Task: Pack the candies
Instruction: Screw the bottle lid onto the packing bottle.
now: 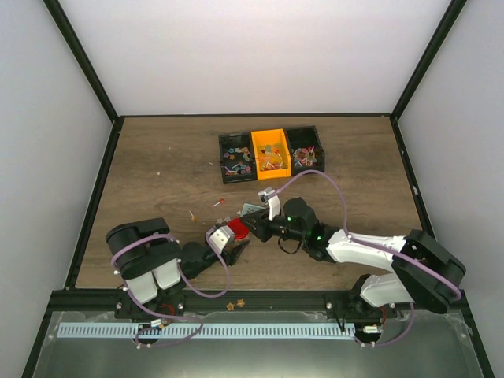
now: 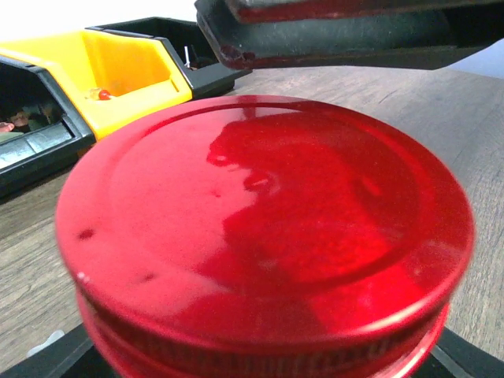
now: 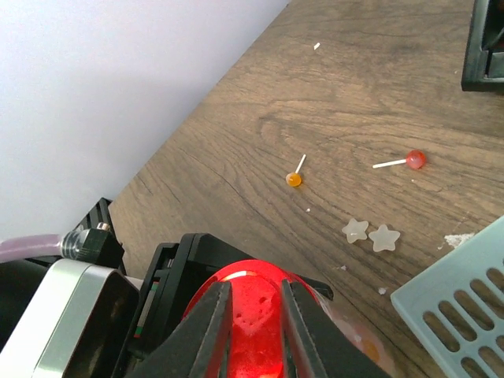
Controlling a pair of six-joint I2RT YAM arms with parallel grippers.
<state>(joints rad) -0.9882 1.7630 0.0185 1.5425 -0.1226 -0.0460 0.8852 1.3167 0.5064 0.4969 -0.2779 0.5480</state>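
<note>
The right gripper hovers over the red lid, jaws narrow and holding nothing. The left gripper clamps the jar beneath the lid; the jar body is hidden. To remove the lid cleanly, the right jaws should widen, straddle the rim and grip squarely. Candies fill three bins at the far side. A few lie loose on the table.
</note>
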